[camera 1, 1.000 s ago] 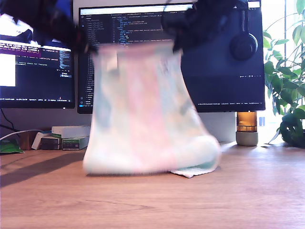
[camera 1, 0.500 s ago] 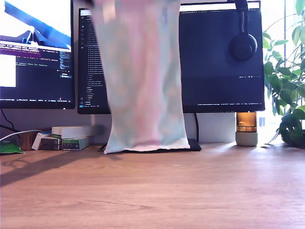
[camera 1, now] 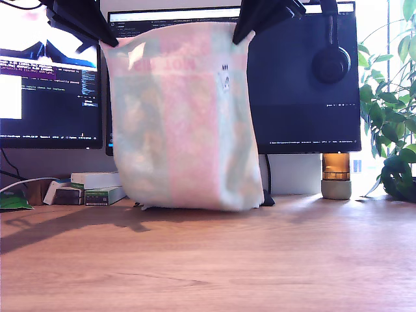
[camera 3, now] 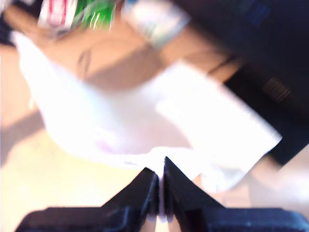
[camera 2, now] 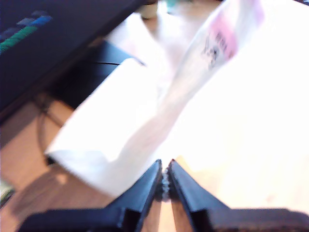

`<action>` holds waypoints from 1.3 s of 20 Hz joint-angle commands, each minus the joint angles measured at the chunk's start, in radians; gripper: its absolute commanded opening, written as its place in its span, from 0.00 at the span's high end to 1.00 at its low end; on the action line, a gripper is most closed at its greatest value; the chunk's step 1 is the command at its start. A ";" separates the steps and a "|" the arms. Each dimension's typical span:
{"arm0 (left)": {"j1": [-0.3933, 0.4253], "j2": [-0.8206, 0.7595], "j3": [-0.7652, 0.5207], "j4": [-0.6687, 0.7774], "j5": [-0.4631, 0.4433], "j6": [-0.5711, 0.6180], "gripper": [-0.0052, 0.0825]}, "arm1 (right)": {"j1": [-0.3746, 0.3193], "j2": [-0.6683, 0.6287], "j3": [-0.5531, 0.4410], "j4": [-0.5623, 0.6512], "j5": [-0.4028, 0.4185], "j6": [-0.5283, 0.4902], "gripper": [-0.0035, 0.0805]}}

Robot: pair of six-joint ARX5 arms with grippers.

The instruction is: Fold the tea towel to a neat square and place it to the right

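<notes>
Holding tea towel up | 1st gripper & 2nd gripper both pinching its corners

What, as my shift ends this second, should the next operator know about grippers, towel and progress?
My first gripper: jaws shut on the fluffy white pastel-patched terry tea towel, top corner at the exterior view's right.
My second gripper: shut on the other top corner.
Towel hangs spread, lower edge near the wooden desk.
Not yet a folded square; folding and placing remain.
</notes>
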 commanded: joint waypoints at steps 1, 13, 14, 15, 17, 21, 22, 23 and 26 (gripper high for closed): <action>-0.006 -0.003 -0.038 -0.003 0.011 0.024 0.97 | 0.010 -0.011 -0.031 -0.014 -0.007 -0.002 0.97; 0.000 -0.274 -0.472 0.131 -0.002 -0.014 0.97 | 0.045 -0.241 -0.467 0.048 -0.003 0.026 0.97; 0.000 -0.311 -0.521 0.147 0.000 -0.024 0.97 | 0.045 -0.288 -0.529 0.064 -0.003 0.033 0.97; 0.000 -0.348 -0.566 0.154 0.001 -0.039 0.97 | 0.045 -0.336 -0.591 0.078 -0.002 0.045 0.97; 0.000 -0.404 -0.644 0.144 0.004 -0.074 0.97 | 0.045 -0.422 -0.706 0.110 -0.002 0.079 0.97; -0.025 -0.430 -0.720 0.098 0.004 -0.144 0.97 | 0.066 -0.528 -0.868 0.118 -0.008 0.134 0.97; -0.040 -0.430 -0.721 0.074 0.003 -0.146 0.97 | 0.084 -0.548 -0.903 0.118 -0.010 0.142 0.97; -0.058 -0.430 -0.721 0.060 0.004 -0.160 0.97 | 0.100 -0.563 -0.932 0.118 -0.011 0.155 0.97; -0.127 -0.430 -0.721 0.017 0.004 -0.198 0.97 | 0.139 -0.593 -0.987 0.108 -0.018 0.174 0.97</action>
